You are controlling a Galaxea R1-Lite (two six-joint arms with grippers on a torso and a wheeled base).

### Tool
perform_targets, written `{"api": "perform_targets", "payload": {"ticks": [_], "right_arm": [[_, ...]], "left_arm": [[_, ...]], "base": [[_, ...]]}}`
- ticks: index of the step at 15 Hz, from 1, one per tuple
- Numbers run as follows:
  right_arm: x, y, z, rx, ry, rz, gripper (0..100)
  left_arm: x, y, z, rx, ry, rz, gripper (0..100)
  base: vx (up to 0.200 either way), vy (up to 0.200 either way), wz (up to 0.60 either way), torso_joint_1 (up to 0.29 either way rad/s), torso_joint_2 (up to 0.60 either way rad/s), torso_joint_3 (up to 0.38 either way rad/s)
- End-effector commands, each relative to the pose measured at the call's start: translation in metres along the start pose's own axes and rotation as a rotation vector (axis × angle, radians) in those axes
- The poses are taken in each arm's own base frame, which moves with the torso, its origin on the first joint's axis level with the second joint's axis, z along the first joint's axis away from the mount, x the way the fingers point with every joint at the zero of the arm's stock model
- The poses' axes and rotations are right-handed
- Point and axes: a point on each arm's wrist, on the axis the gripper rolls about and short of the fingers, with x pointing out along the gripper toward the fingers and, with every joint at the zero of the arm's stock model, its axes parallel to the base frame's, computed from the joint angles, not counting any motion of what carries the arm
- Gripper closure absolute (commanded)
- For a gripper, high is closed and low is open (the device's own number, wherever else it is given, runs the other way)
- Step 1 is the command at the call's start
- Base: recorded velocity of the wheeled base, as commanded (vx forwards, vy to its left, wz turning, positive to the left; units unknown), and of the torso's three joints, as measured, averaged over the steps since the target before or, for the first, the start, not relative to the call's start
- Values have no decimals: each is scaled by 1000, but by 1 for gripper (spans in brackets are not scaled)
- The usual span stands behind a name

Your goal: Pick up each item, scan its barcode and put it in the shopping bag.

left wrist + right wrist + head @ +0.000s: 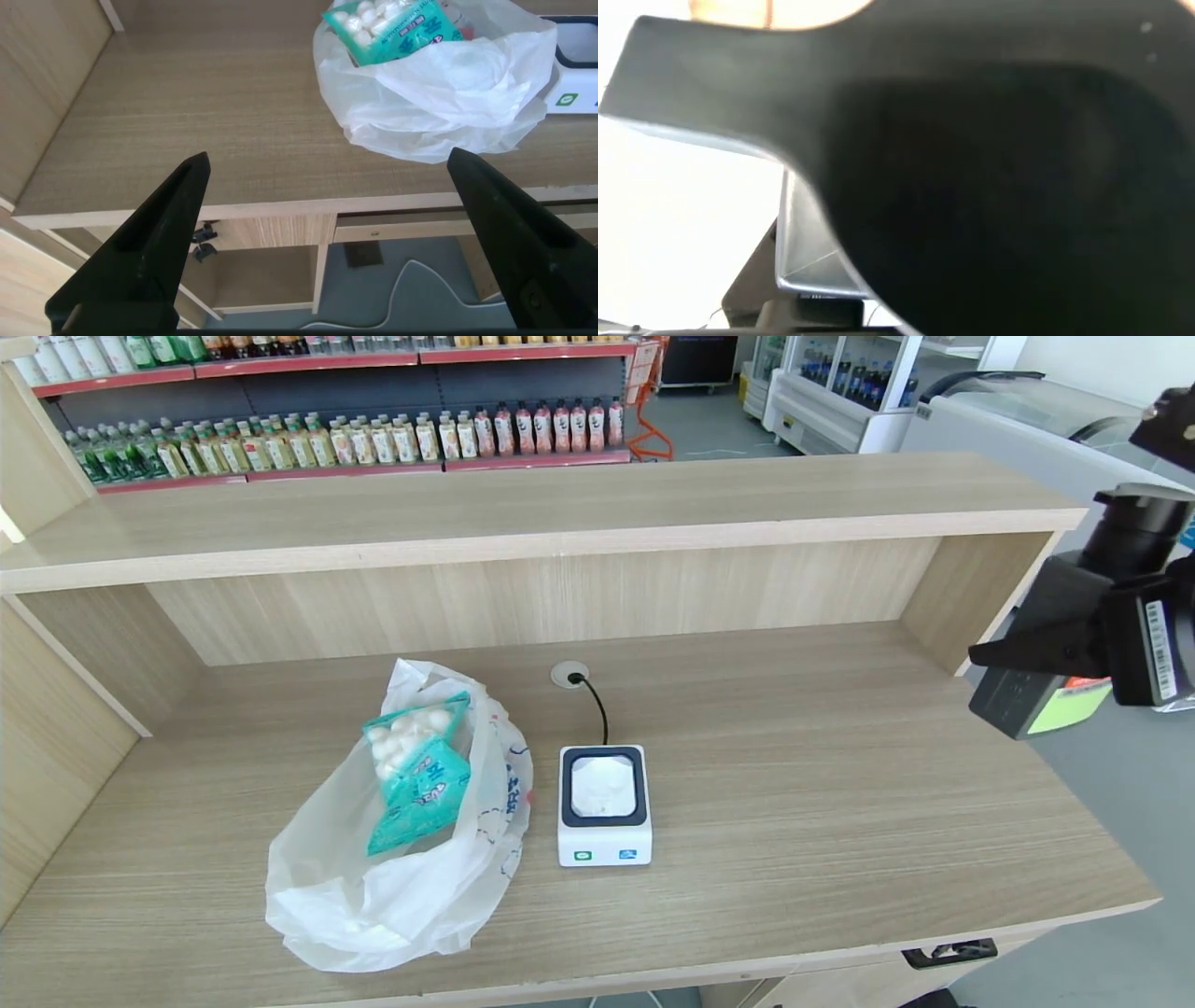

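Left gripper point(329, 161) spread wide, off counter point(187, 121) edge. Teal pouch point(417, 775) inside shopping bag point(317, 887), beside scanner point(604, 803): likely light, crinkly, slippery; pinch sealed top edge. Right gripper point(1036, 686) beyond counter right end, holding something.

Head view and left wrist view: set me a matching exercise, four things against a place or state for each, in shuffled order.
Things:
1. shopping bag
2. packet
3. scanner
4. left gripper

Places or states:
A. open, out past the front edge of the counter
B. teal, inside the shopping bag
C. white, crumpled on the counter
D. wired to a hole in the counter

Pairs: 1-C, 2-B, 3-D, 4-A
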Motion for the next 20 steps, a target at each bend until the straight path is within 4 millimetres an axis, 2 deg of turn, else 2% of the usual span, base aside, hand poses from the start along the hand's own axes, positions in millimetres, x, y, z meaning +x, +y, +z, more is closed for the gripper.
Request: {"api": "perform_targets", "payload": {"ticks": [1, 3, 4, 6, 12, 17, 20], "right_arm": [[9, -5, 1, 1, 33, -60, 100], [4, -15, -5, -28, 111, -160, 100], [-5, -18, -8, -45, 154, -209, 100], [-6, -23, -8, -51, 162, -229, 100], [-9, -21, -5, -30, 114, -92, 100], [-4, -16, 0, -33, 68, -62, 100], [7, -12, -9, -38, 70, -51, 100]], "left_arm": [[0, 0, 0, 0, 0, 0, 0], [0, 0, 0, 0, 2, 0, 0], [0, 0, 0, 0, 2, 0, 0], [0, 0, 0, 0, -2, 0, 0], [0, 0, 0, 0, 0, 0, 0], [0, 0, 0, 0, 2, 0, 0], [0, 0, 0, 0, 0, 0, 0]], "base": [[0, 0, 0, 0, 0, 0], [0, 0, 0, 0, 0, 0], [0, 0, 0, 0, 0, 0], [0, 0, 0, 0, 0, 0], [0, 0, 0, 0, 0, 0], [0, 0, 600, 3, 0, 2], [0, 0, 400, 3, 2, 2]]}}
